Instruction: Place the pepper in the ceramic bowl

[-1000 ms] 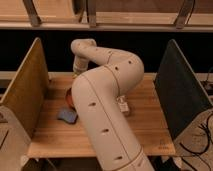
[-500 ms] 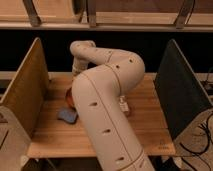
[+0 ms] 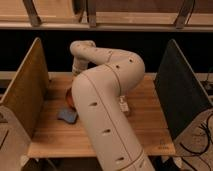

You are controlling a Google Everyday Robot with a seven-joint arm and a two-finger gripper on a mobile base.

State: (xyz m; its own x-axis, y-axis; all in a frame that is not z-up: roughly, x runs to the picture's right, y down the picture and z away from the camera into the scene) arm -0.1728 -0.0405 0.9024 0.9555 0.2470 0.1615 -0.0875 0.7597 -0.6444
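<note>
One bulky cream arm (image 3: 107, 100) fills the table (image 3: 145, 125), gripper hidden behind it near 10 o'clock, ceramic bowl (image 3: 68, 97) a sliver at the arm's 9 o'clock edge, blue pad (image 3: 67, 116) just below, pepper unseen, small pale object (image 3: 123, 106) at 3 o'clock, side panels (image 3: 25, 95) flanking.

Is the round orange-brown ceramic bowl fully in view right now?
No: the cream robot arm covers most of the orange-brown bowl, leaving one edge showing beside the blue pad; the hand is hidden too.

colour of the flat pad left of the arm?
Blue, camera view; gripper hidden behind the arm.
</note>
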